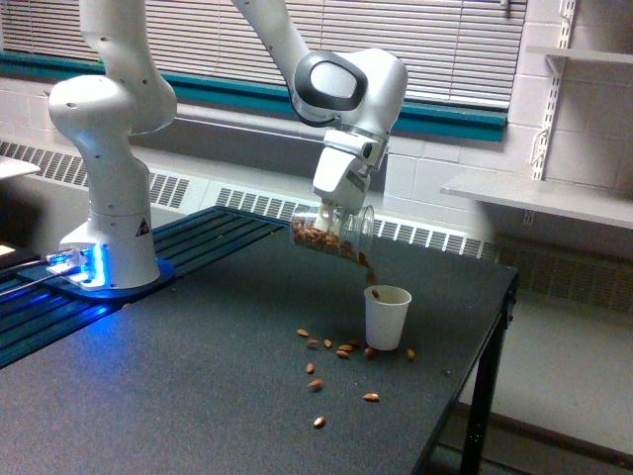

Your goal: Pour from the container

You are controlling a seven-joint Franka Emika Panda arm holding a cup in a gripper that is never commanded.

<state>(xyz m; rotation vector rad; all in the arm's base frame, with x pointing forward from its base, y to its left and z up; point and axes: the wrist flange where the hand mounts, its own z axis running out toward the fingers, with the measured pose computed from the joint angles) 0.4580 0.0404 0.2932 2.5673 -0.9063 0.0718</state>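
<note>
The container (331, 237), a clear wide-mouthed jar with brown nuts inside, is tipped on its side with its mouth down toward the exterior view's right. My gripper (334, 215) is shut on it from above. Nuts are falling from its mouth toward a white paper cup (387, 318) standing upright on the black table just below and to the right. Several nuts (340, 351) lie scattered on the table to the cup's left and in front of it.
The arm's white base (107, 237) with blue lights stands at the exterior view's left. The table's right edge (492, 341) is close to the paper cup. Shelves (534, 198) hang on the wall at the right.
</note>
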